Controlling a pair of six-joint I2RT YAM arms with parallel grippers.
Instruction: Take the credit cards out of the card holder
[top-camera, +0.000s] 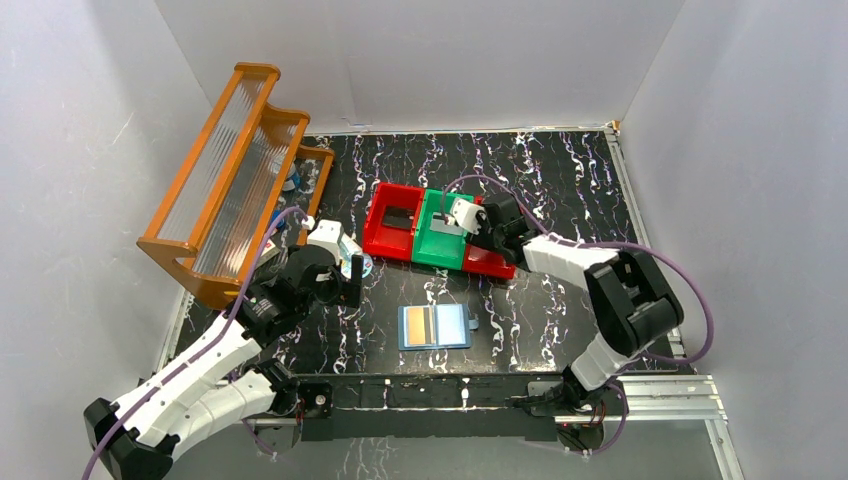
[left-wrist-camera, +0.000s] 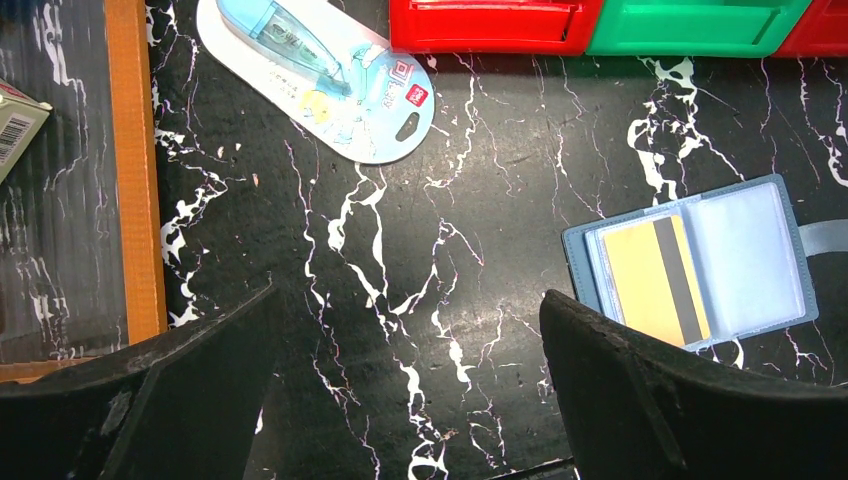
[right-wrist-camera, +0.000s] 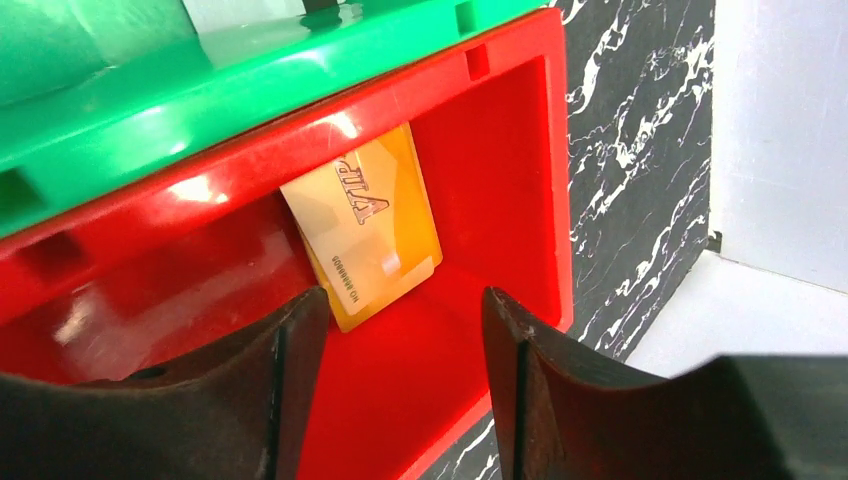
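Right claw (right-wrist-camera: 400, 310) is released: fingers spread, nothing between them. It hangs over the red bin (right-wrist-camera: 500, 180), lower centre of the right wrist view. A gold-orange card (right-wrist-camera: 375, 235) sits mid-frame inside that bin, apart from both fingers and tilted up against the wall that adjoins the green bin (right-wrist-camera: 250, 70). Judgement: the claw is moving low over the bin so a card lands inside rather than on the worktop (top-camera: 560, 320).

Left claw (left-wrist-camera: 408, 300) is also released, at full spread, holding nothing. It hovers over bare worktop at the bottom of the left wrist view. It looks like a standby pose, angled so its camera keeps the holder in sight.

The card holder (top-camera: 434, 326) lies open and flat on the worktop, lower centre of the top view, well apart from both claws. One tan card with a dark stripe (left-wrist-camera: 645, 280) is tucked in its left pocket, so the task is not finished. The pocket beside it looks empty.

In the top view, the other red bin (top-camera: 398, 218), left of the green one, shows a dark rectangle, possibly the black card. I can't confirm it.

An oval white-and-blue case (left-wrist-camera: 330, 80) lies at the upper left of the left wrist view, untouched.
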